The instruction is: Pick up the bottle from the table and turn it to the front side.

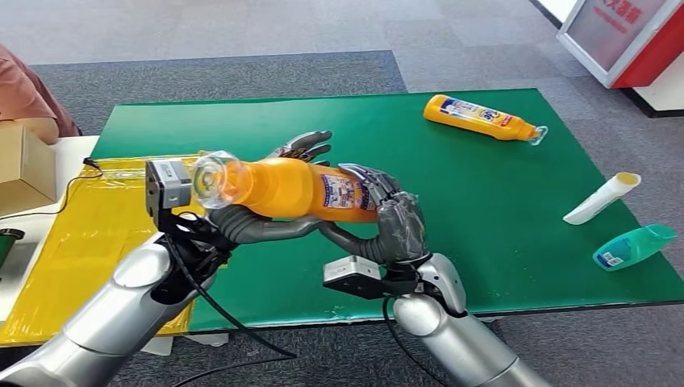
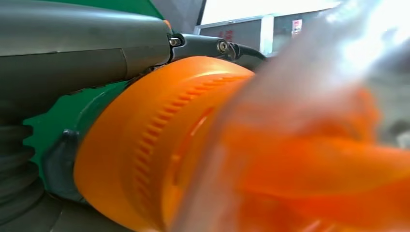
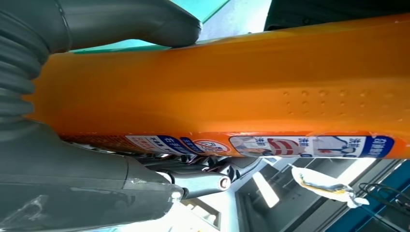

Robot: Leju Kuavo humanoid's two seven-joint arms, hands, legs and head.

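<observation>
Hands hold the bottle [image 1: 300,188] between them above the green mat [image 1: 452,201], lifted clear of it and lying on its side. The right hand [image 1: 393,222] wraps the labelled base end, fingers curled over the top and thumb underneath, so part of the label is covered. The left hand [image 1: 278,218] cradles the neck end from below, thumb along the underside, fingertips [image 1: 310,145] showing past the bottle's far side; how tightly they press I cannot tell. The clear cap [image 1: 214,179] points toward nine o'clock. In the left wrist view the cap is a blur against the orange shoulder. At two o'clock lies a second orange bottle [image 1: 482,118]; at three o'clock a white tube [image 1: 601,198] and a teal bottle [image 1: 634,246]. At nine o'clock, yellow sheet [image 1: 77,234] and a box [image 1: 24,165], cut off.
</observation>
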